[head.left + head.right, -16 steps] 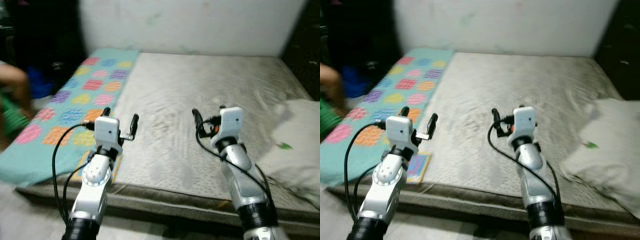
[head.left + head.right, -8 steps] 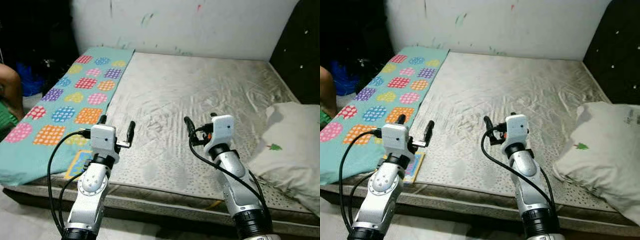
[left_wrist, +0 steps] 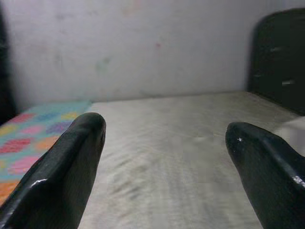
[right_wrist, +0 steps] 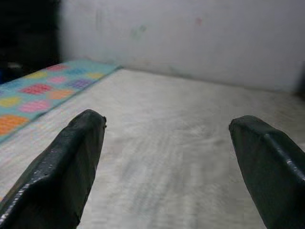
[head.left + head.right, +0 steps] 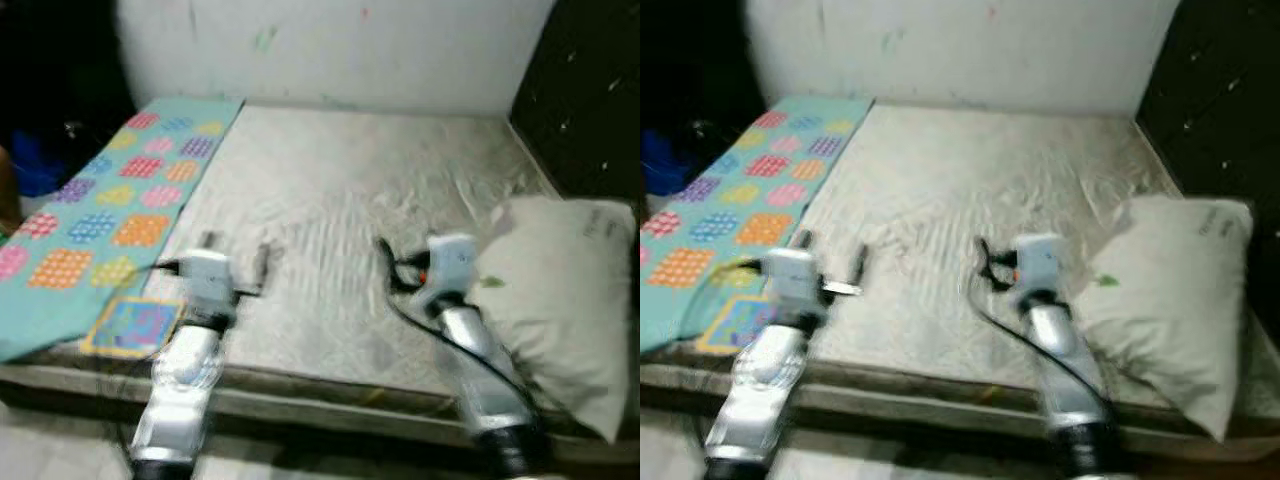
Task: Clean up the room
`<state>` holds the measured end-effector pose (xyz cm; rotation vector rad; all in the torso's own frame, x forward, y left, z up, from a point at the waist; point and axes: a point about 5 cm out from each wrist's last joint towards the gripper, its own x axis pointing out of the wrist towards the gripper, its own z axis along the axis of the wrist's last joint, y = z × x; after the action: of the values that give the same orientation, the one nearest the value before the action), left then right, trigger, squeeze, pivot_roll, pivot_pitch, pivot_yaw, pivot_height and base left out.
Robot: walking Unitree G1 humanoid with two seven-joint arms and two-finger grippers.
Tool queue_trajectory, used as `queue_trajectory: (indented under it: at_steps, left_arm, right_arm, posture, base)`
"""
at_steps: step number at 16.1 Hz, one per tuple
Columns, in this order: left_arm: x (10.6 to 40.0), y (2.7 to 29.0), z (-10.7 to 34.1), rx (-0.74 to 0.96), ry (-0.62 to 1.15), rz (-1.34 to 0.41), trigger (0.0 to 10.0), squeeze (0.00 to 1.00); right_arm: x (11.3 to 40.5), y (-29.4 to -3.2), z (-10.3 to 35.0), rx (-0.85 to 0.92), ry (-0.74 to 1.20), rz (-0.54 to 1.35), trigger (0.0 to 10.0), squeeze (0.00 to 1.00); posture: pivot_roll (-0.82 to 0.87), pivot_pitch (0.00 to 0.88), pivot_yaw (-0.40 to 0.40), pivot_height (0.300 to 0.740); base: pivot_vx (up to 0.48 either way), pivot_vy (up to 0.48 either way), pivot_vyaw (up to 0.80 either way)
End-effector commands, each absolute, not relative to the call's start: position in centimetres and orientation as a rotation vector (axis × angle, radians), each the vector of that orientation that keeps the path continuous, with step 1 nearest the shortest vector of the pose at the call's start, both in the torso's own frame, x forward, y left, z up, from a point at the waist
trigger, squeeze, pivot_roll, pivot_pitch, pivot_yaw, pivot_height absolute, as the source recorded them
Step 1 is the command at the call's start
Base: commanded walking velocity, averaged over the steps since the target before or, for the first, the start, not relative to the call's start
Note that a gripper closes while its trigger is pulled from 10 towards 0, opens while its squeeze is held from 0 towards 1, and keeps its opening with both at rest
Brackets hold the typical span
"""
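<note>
A bare grey mattress (image 5: 340,180) lies before me, in a blurred picture. A teal blanket (image 5: 110,200) with coloured patches covers its left strip. A white pillow (image 5: 555,290) with a small green mark rests at the right edge. My left gripper (image 5: 235,252) hovers open over the front left of the mattress, holding nothing. My right gripper (image 5: 410,262) hovers open near the front middle, just left of the pillow, also holding nothing. Both wrist views look across the mattress between spread fingers (image 3: 62,167), (image 4: 66,162).
A flat colourful book-like item (image 5: 135,325) lies at the front left corner beside the blanket. A dark padded headboard (image 5: 580,100) stands on the right, a pale wall (image 5: 330,50) behind. Floor (image 5: 60,440) runs along the bed's front edge.
The camera has swung to the right, so the pillow sits further into view and the blanket further left. Both arms keep the same open pose.
</note>
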<state>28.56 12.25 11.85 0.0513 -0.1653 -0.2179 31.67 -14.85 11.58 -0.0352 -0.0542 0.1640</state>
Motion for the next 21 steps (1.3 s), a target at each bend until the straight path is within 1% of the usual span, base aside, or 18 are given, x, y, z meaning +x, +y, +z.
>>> queue_trajectory:
  at_steps: [1, 5, 19, 21]
  left_arm:
    - [28.57, 13.05, 12.11, 0.066, -0.170, -0.195, 10.0, 0.00]
    - [28.37, 12.66, 12.33, 0.011, -0.189, -0.237, 10.0, 0.00]
    - [28.05, 12.30, 12.33, -0.006, -0.185, -0.270, 10.0, 0.00]
    - [28.17, 12.38, 12.11, 0.001, -0.169, -0.249, 10.0, 0.00]
  right_arm:
    - [31.84, -13.98, 12.37, -0.026, -0.084, 0.188, 10.0, 0.00]
    - [31.74, -14.26, 12.43, -0.036, -0.082, 0.186, 10.0, 0.00]
    - [31.60, -14.44, 12.48, -0.049, -0.077, 0.184, 10.0, 0.00]
    - [31.60, -14.56, 12.48, -0.050, -0.076, 0.180, 10.0, 0.00]
  posture:
    - [-0.14, 0.000, 0.003, 0.740]
    - [-0.15, 0.000, 0.000, 0.740]
    - [-0.16, 0.000, -0.006, 0.740]
    - [-0.16, 0.000, -0.006, 0.740]
  base:
    - [0.000, 0.000, 0.00]
    - [0.000, 0.000, 0.00]
    - [0.358, 0.000, 0.00]
    - [0.139, 0.000, 0.00]
